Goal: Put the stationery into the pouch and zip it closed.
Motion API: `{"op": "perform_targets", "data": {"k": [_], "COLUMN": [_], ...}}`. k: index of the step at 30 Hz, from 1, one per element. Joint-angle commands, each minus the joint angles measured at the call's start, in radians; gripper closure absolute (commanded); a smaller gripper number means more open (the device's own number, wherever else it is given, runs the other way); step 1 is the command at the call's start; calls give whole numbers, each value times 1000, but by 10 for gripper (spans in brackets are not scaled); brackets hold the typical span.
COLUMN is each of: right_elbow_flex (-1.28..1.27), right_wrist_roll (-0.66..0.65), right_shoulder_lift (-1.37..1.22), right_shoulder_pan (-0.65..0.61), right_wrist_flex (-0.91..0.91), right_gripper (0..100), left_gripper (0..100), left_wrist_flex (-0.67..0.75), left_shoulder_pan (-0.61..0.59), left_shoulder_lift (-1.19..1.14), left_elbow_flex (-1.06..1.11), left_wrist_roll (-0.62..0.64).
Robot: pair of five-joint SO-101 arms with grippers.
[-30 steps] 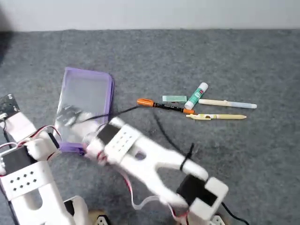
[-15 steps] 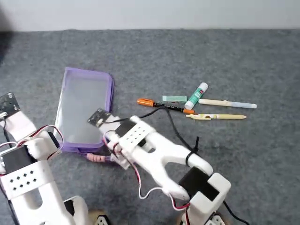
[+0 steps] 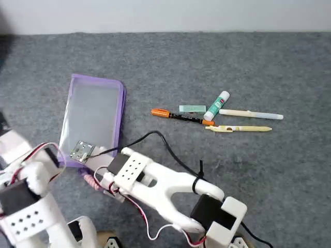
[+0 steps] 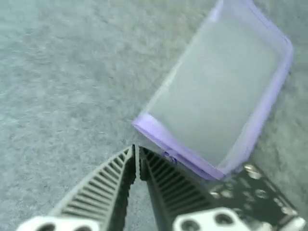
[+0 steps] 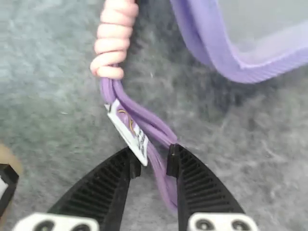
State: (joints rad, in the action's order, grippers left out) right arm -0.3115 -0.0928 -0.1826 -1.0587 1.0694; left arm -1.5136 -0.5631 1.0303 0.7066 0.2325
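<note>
— What lies under everything?
— A grey felt-like cover (image 3: 248, 175), spread edge to edge.
— And behind it?
— A pale wall (image 3: 165, 15) along twelve o'clock, with a dark patch (image 3: 4, 46) at ten.

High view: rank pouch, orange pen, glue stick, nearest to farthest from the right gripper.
1. pouch, left; its strap lies under the jaws of the right gripper.
2. orange pen, centre.
3. glue stick, right of the pen.

Clear pouch (image 3: 93, 113) with purple trim, purple cord (image 5: 138, 117) with pink coil (image 5: 113, 38), grey carpet (image 3: 232, 62).
</note>
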Motion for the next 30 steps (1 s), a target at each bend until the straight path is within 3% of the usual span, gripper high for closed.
{"op": "perform_targets", "data": {"k": [1, 6, 9, 17, 21, 27, 30], "right_elbow_flex": [25, 64, 64, 68, 74, 34, -46], "right_wrist_roll": [6, 6, 6, 6, 6, 2, -61], "right_shoulder_lift": [59, 88, 53, -102, -111, -56, 13], "right_shoulder_pan": [30, 39, 39, 50, 96, 220, 295], "right_wrist_flex": [70, 153, 156, 154, 147, 191, 202], "right_gripper": [893, 867, 839, 889, 996, 991, 991], "left_gripper": [988, 988, 988, 988, 988, 988, 988], "left_wrist_flex": [-5, -5, -5, -28, -57, -63, -63], "left_shoulder_pan": [-106, -230, -239, -239, -239, -241, -241], "left_shoulder_lift": [31, 31, 31, 37, 38, 40, 40], "left_elbow_flex": [-45, -44, -44, -44, -45, -51, -51], "left_wrist_roll": [-31, -117, -127, -124, -124, -123, -123]}}
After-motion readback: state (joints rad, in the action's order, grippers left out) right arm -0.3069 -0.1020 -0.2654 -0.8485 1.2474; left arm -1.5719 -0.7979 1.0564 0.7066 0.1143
